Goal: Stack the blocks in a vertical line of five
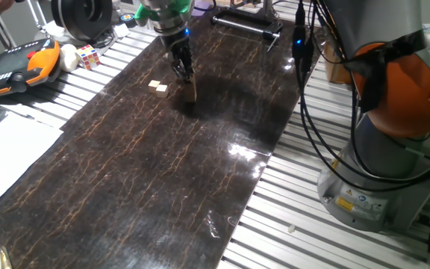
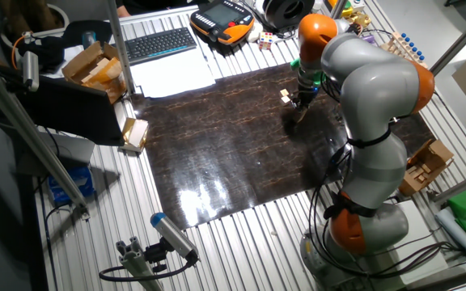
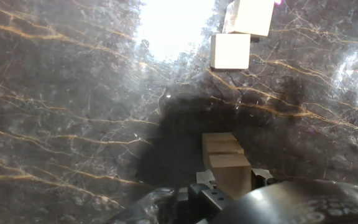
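Observation:
My gripper (image 1: 186, 73) hangs over the far middle of the dark mat. In the hand view its fingers (image 3: 202, 180) stand at both sides of the top block (image 3: 231, 172) of a short stack (image 1: 190, 91) of light-tan wooden cubes. The fingers seem shut on that block. The edges of two lower cubes (image 3: 222, 143) show under it. Two loose blocks (image 1: 157, 87) lie side by side on the mat, just left of the stack. In the hand view they show ahead as one cube (image 3: 230, 51) and another cube (image 3: 251, 15). The other fixed view shows the gripper (image 2: 299, 103) beside the loose blocks (image 2: 285, 95).
A Rubik's cube (image 1: 88, 56) and an orange-black pendant (image 1: 13, 67) lie off the mat at the far left. Cables (image 1: 304, 82) hang along the mat's right edge. The robot's base (image 1: 383, 134) stands at the right. Paper (image 1: 6, 149) lies at the left.

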Available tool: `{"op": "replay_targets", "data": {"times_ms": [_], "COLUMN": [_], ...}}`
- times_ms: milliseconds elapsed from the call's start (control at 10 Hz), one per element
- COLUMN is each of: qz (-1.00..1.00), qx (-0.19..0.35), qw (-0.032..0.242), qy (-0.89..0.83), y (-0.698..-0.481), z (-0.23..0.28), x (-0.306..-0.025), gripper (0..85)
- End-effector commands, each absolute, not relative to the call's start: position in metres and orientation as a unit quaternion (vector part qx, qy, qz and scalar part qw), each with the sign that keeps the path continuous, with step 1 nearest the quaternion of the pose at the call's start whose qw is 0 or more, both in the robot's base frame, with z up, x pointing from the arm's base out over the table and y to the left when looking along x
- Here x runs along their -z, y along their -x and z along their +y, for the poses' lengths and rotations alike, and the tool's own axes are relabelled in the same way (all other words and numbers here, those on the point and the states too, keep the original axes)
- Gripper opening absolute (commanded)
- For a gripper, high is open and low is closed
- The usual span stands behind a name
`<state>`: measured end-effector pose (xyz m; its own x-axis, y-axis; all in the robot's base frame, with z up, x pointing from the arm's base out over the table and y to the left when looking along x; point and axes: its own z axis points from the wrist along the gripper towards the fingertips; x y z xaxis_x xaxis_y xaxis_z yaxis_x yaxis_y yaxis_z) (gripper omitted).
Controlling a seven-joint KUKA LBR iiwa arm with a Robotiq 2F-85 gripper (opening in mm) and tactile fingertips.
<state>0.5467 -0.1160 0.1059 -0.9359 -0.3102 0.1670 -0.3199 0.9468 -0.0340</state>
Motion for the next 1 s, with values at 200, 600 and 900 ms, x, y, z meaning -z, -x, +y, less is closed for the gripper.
{"op": "replay_targets", "data": {"times_ms": [200, 600, 900], "qz": [-0.983, -0.982, -0.982], "qx": [-0.031, -0.034, -0.032], "qw": [0.084, 0.086, 0.093], "qy": [-0.162, -0.162, -0.164], "y": [-0.5468, -0.5472, -0.5482], "z": [-0.1158, -0.1168, -0.1175], "x": [-0.1047, -0.1034, -0.1055], "gripper": [34.0, 37.3, 40.3]}}
